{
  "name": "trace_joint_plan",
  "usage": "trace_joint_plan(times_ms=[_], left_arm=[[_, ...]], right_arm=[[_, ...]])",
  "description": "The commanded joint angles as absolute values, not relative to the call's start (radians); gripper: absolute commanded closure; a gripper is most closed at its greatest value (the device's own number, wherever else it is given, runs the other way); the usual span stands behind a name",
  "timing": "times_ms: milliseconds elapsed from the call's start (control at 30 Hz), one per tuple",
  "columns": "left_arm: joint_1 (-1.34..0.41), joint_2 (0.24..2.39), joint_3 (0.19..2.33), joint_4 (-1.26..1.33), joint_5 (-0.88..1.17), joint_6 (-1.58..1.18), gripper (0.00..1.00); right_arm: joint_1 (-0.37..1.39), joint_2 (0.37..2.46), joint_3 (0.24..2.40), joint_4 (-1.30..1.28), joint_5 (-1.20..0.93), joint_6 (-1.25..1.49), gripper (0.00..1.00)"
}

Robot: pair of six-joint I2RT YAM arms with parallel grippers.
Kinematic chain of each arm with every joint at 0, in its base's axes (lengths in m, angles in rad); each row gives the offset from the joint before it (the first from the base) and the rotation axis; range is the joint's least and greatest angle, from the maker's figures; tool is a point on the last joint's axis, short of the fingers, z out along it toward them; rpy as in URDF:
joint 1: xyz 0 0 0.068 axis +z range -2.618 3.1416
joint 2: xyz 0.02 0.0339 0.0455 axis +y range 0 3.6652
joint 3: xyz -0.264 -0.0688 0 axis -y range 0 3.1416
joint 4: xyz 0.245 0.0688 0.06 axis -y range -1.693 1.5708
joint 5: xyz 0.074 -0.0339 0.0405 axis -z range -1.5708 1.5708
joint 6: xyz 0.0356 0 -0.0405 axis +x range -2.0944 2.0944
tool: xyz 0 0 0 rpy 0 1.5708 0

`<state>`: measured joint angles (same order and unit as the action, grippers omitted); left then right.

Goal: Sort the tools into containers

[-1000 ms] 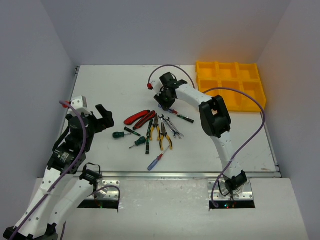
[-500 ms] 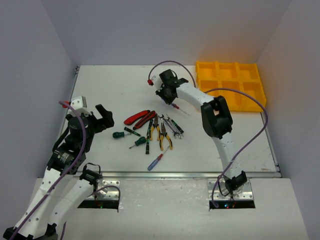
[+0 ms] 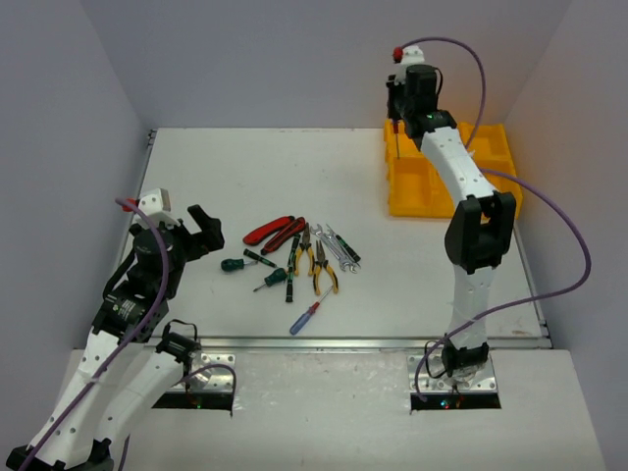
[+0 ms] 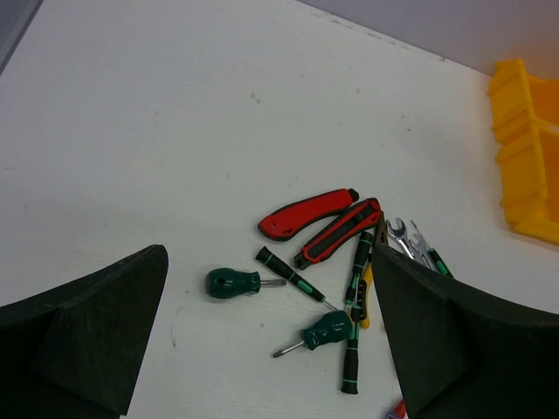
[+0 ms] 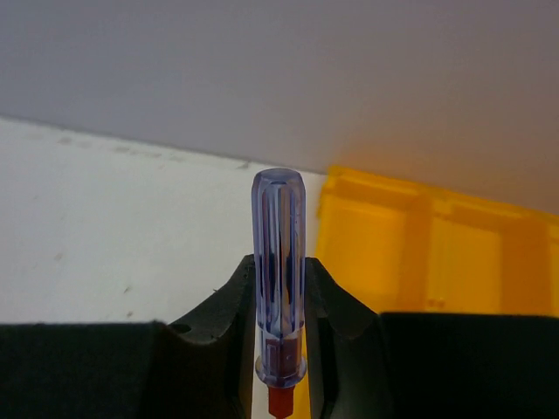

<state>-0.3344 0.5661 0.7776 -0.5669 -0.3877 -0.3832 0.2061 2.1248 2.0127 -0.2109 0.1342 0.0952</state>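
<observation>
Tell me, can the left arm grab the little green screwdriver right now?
Probably yes. The left gripper is wide open and holds nothing, and the stubby green screwdriver lies alone on bare table just ahead of it, apart from the other tools.

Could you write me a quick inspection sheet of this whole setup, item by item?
Surface: white table, lightly scuffed.
Job's things: tools heaped mid-table; yellow tray at far right corner.
Clutter: nothing seen.
Pincers: left pincer open to the left of the heap; right pincer shut on a clear blue screwdriver, raised by the tray.
Cables: purple cables loop off both arms.
Surroundings: plain grey walls.
</observation>
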Motion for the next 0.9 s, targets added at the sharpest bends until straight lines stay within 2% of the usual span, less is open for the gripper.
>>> trace_joint_plan(times_ms=[0, 100, 200, 500, 667, 867], left_arm=[[-0.342, 0.561, 0.775, -0.521, -0.37, -0.379, 0.0], [-0.342, 0.572, 0.775, -0.52, -0.364, -0.377, 0.0], [-0.342, 0.578, 0.775, -0.52, -0.364, -0.376, 0.0], [-0.342, 0.583, 0.773, -0.52, -0.37, -0.376, 0.0], [-0.342, 0.579, 0.773, -0.518, -0.365, -0.376, 0.0], [-0.342, 0.569, 0.773, -0.518, -0.361, -0.374, 0.0]], right_arm=[[0.186, 2.196, 2.062, 0.114, 0.344, 0.153, 1.0], [0.177, 2.243, 2.086, 0.295, 0.463, 0.128, 1.0], [0.167, 2.375, 2.214, 0.38, 0.53, 0.094, 1.0], [0.163, 2.549, 2.201, 0.658, 0.52, 0.064, 1.0], [0.164, 2.548, 2.143, 0.701, 0.52, 0.076, 1.0], [0.164, 2.445, 1.936, 0.727, 0.6, 0.137, 1.0]])
